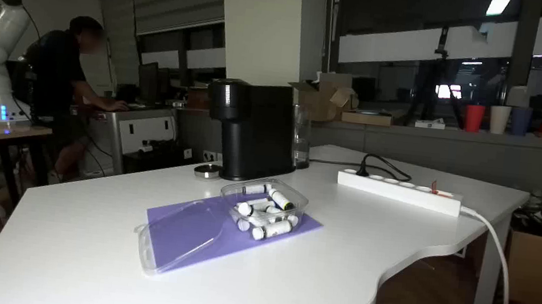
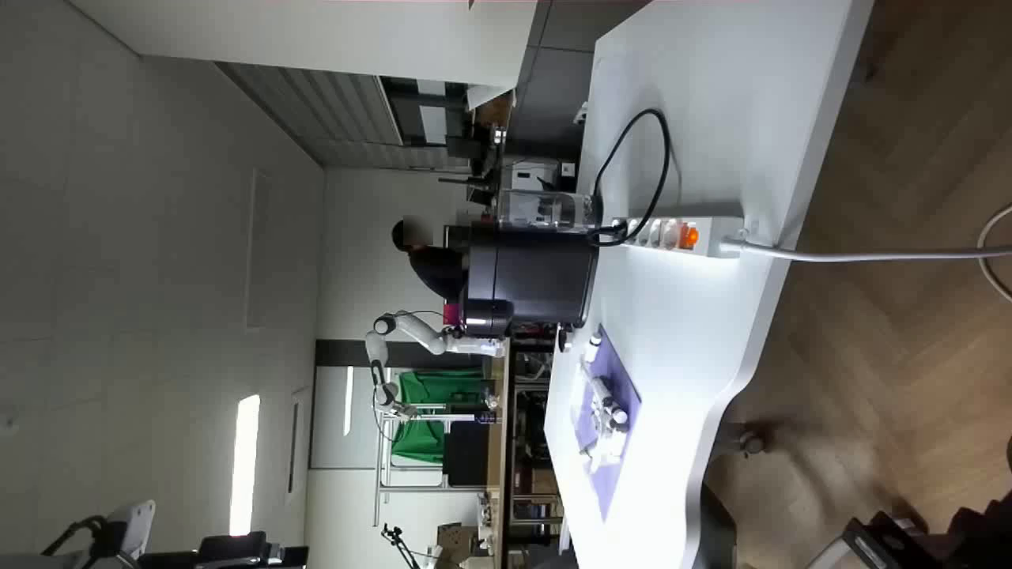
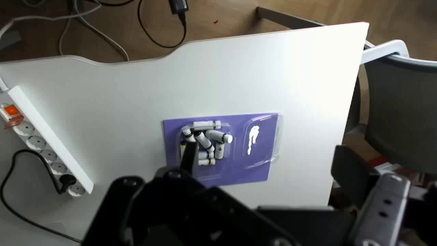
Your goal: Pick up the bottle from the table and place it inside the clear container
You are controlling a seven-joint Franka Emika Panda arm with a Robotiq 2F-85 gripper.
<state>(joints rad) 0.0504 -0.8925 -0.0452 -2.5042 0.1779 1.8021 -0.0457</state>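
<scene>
A shallow clear plastic container [image 1: 300,203] sits on a purple mat on the white table; it also shows in the wrist view [image 3: 226,153]. Several small white bottles [image 1: 257,206] lie jumbled in it, also visible in the wrist view [image 3: 218,135]. One bottle [image 3: 206,125] lies along the container's side; I cannot tell whether it is inside the wall. The container's lid [image 1: 181,243] lies open beside it. My gripper [image 3: 264,153] is open and empty, well above the table. One finger hides part of the bottles. Dark cropped parts [image 2: 245,549] in an exterior view look like my gripper.
A black coffee machine [image 1: 258,130] with a clear tank [image 1: 302,137] stands behind the mat [image 3: 239,174]. A white power strip [image 1: 400,193] with cables lies to one side, also in the wrist view [image 3: 51,141]. A chair [image 3: 403,99] stands past the table edge. A person [image 1: 61,62] stands far back.
</scene>
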